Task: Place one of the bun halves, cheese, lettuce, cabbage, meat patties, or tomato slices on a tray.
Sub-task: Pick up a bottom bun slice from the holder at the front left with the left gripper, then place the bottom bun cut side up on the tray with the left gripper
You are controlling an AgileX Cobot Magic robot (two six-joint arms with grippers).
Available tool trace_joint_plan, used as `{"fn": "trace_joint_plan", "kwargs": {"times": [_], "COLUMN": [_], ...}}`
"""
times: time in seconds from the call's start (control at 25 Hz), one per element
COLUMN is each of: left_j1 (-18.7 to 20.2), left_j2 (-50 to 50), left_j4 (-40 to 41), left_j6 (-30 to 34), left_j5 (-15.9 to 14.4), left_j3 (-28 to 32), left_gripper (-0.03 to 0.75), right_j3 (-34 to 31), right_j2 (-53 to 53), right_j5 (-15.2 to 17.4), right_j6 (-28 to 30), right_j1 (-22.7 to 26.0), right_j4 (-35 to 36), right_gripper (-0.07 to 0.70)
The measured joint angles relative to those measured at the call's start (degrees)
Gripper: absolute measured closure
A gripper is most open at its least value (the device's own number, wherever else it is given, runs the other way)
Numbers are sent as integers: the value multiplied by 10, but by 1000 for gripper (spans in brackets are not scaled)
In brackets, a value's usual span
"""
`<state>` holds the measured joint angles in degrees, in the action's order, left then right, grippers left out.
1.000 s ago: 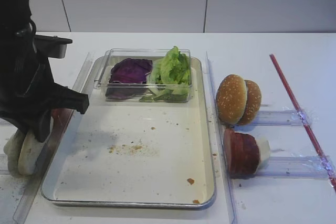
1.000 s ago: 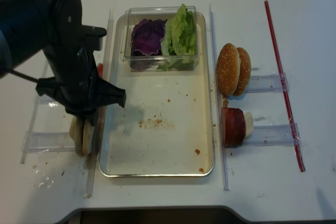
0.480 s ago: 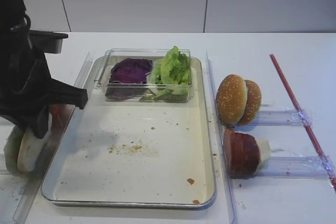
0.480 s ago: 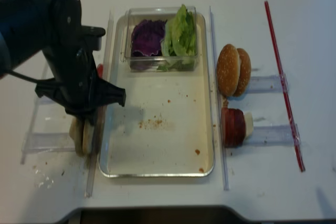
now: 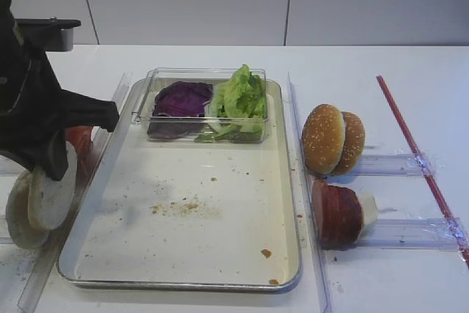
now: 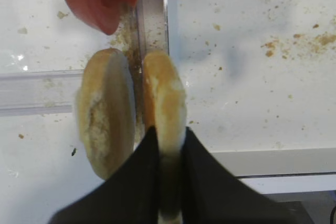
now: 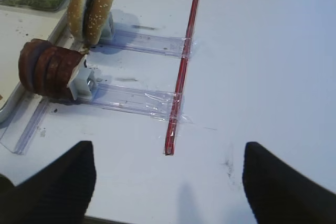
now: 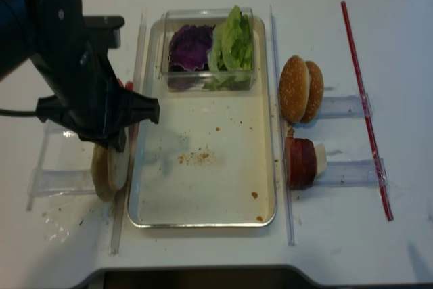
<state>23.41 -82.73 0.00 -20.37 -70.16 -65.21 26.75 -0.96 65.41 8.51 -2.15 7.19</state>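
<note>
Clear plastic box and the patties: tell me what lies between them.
In the exterior high view, between the clear plastic box and the meat patties lie bare tray floor, its rim, and a clear plastic rail.

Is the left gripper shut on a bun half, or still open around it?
Shut. In the left wrist view the left gripper clamps the right-hand bun half on edge; the other bun half stands free beside it.

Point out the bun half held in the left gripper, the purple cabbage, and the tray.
bun half [image 5: 53, 197]: exterior high view, on its pale cut face below the black fingers.
cabbage [image 5: 182, 99]: exterior high view, middle of the purple leaves in the clear box.
tray [image 5: 183, 284]: exterior high view, on the near silver rim.
</note>
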Motion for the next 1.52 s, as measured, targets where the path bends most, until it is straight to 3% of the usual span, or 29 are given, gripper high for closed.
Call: {"fn": "trace_joint_plan", "kwargs": {"times": [0.2,0.4,0.84,1.04,1.28,1.52], "left_j1": [0,0,-1,-25,-60,-64], "left_j2": [6,6,-65,-106,-144,-174], "left_j4": [-29,-99,-302,-384,-410,-453], "left_j6": [2,46,252,356,399,436], "left_j5": [-1,-1,0,18,38,43], "left_j3": [-11,-22,-22,-22,-22,-22], "left_gripper": [668,668,670,670,671,671], "right_j3": [0,0,0,0,0,0], "right_j2": [0,0,0,0,0,0], "right_j5": [0,0,0,0,0,0], "right_j6": [0,0,0,0,0,0], "right_j1": [0,0,0,0,0,0], "right_j4": [0,0,0,0,0,0], "right_gripper": [49,49,49,49,49,49]}}
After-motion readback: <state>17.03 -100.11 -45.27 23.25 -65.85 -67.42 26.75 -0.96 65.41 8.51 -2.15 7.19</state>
